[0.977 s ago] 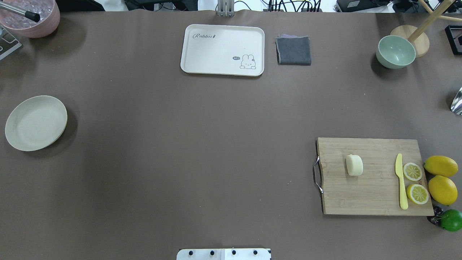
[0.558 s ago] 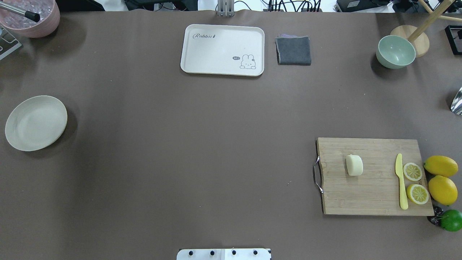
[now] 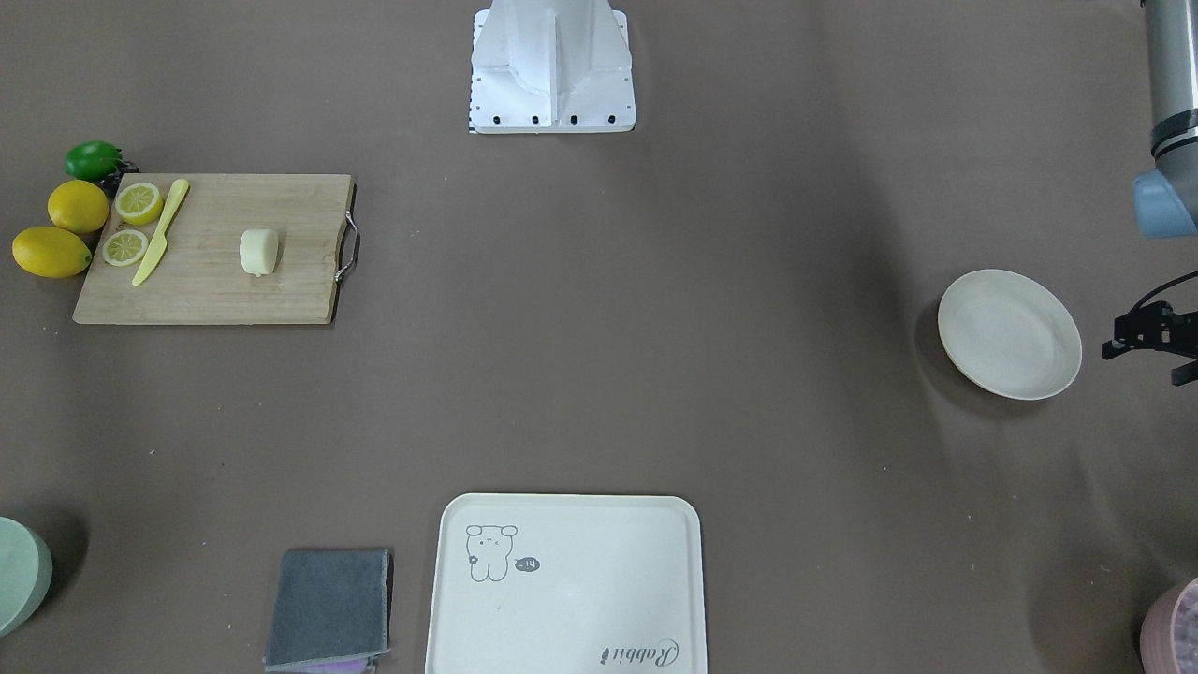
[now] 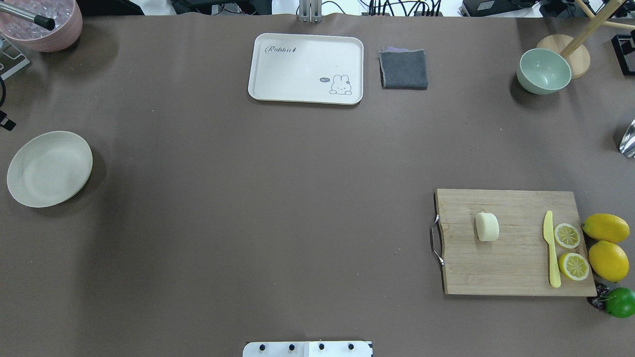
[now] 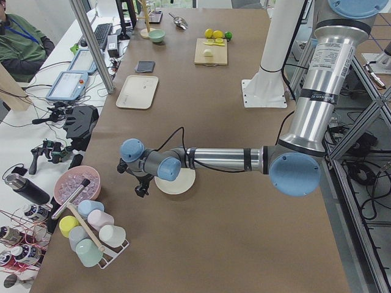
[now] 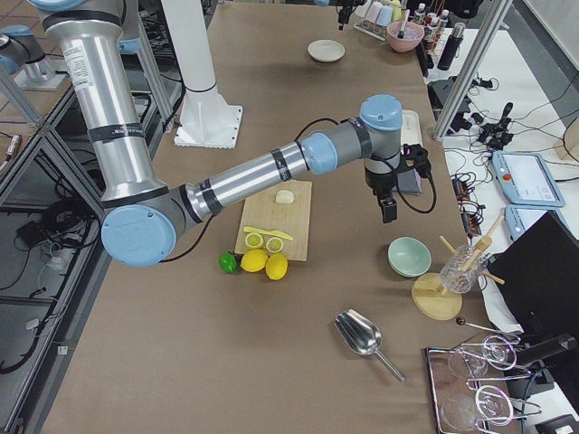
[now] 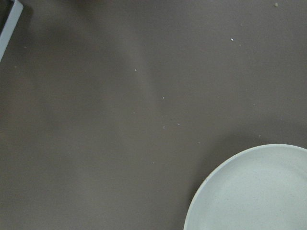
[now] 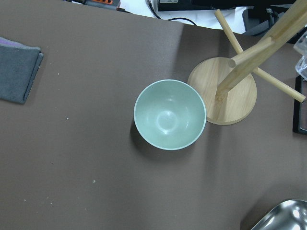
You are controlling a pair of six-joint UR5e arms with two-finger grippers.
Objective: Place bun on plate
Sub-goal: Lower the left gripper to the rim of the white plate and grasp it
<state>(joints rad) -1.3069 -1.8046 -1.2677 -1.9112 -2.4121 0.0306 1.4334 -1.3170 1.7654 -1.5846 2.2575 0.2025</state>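
Both left gripper point(image 5: 141, 188) and right gripper point(image 6: 387, 210): grip open | bun point(image 4: 487, 226) on board point(image 4: 516, 265) | tray point(image 4: 297, 69) reads "Rabbit"

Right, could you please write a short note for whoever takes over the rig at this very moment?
The left claw hangs just beside the plate; it is open.
The right claw is above the table near the green bowl, well away from the bun; it is open too.
The bun lies on the cutting board on the robot's right; the plate is bare, on its left.
Done: nothing yet.
Left: grasp the plate with the left claw, then grasp the bun, carry it across, set it on the plate.
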